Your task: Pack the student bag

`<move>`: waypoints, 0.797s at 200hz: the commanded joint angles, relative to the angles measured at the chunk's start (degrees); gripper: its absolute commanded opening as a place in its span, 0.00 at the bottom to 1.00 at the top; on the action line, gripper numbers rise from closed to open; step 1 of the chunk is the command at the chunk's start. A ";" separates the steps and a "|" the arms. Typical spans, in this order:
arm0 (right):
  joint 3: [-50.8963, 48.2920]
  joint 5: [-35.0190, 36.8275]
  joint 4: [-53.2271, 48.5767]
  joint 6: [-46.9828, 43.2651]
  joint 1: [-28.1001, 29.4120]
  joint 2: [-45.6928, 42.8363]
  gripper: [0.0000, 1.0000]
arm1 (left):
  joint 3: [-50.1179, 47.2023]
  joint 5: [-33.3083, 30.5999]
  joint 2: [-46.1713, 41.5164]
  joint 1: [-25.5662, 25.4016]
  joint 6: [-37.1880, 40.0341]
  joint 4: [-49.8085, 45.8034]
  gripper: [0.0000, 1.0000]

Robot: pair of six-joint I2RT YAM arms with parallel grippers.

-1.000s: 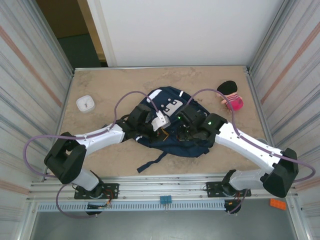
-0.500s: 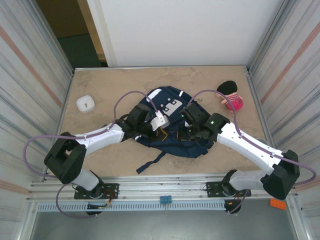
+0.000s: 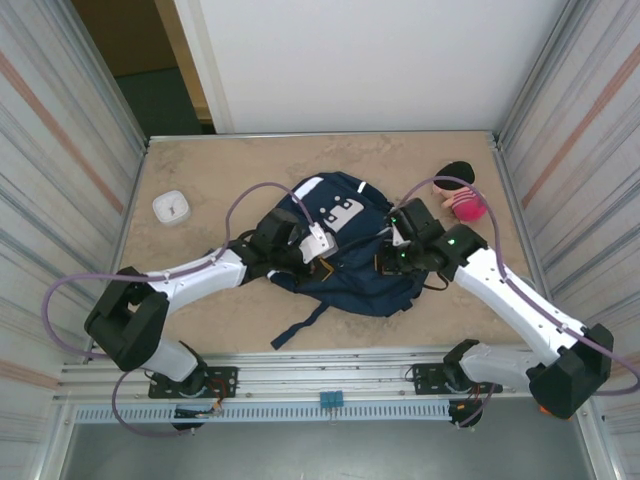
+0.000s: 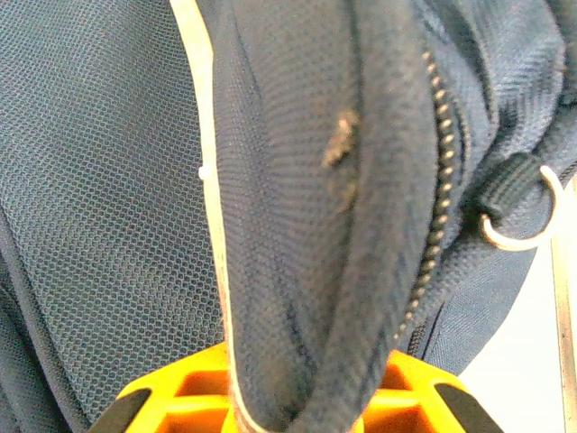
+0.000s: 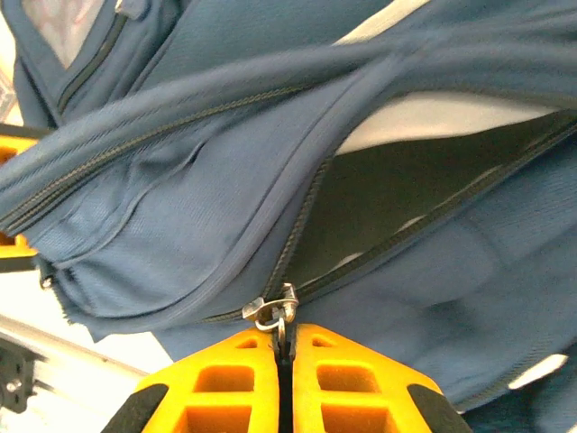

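the student bag (image 3: pixel 345 282) lies crumpled at the centre of the tan table (image 3: pixel 200 170), with one dark strap (image 3: pixel 300 325) trailing toward the lower edge. the left gripper (image 3: pixel 322 256) meets its fabric from the left and the right gripper (image 3: pixel 386 262) from the right. a small white container (image 3: pixel 171 207) sits at the upper left and a pink-and-black soft toy (image 3: pixel 462 200) at the upper right, both apart from the bag.

- My left fingers (image 4: pixel 144 401) are cut off by the bottom edge, and a backpack (image 4: pixel 108 180) fold buries their tips.
- My right fingers (image 5: pixel 239 350) pinch the zipper pull (image 5: pixel 275 311), hiding its tab.
- The white item (image 3: pixel 172 207) near the wall is too small to name.
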 commanded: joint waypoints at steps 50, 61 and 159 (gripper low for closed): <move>-5.09 -5.80 0.52 -5.02 -2.69 -2.79 0.00 | -4.53 -3.57 -8.94 1.79 -17.49 2.58 0.65; -6.16 -5.95 1.85 -4.20 -2.34 -3.06 0.00 | -7.36 -6.69 -12.05 1.62 -26.53 5.30 0.73; -11.01 -1.44 7.75 1.77 6.81 -2.67 0.00 | -17.28 -20.76 -14.32 4.36 -63.45 5.22 0.86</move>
